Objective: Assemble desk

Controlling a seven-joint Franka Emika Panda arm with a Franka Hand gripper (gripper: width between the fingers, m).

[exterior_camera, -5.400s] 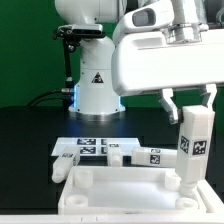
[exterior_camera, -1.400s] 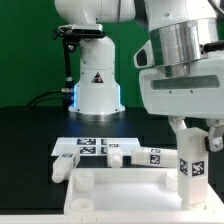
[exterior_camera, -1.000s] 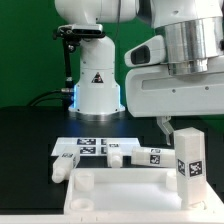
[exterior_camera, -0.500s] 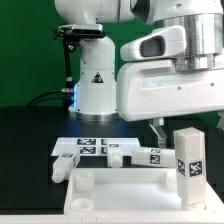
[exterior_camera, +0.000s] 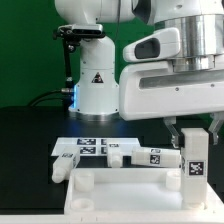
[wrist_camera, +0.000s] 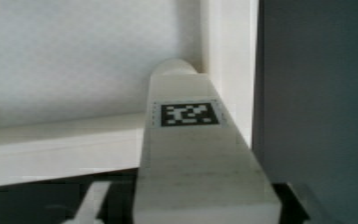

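Has upright leg [exterior_camera: 193, 160] near its top between fingers [exterior_camera: 174, 127]; light, stiff, probably slick plastic, standing in tabletop [exterior_camera: 110, 190] near right corner.

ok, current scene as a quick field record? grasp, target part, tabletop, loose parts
grasp: fingers open around the upright leg near its top
target part: white square-bar leg, vertical, tag facing the wrist camera
leg foot: at the tabletop corner on the exterior view's right; seating not visible
tabletop: flat, rim up, open round socket on the exterior view's left
loose legs: lying behind the tabletop, by the marker board
background: robot base
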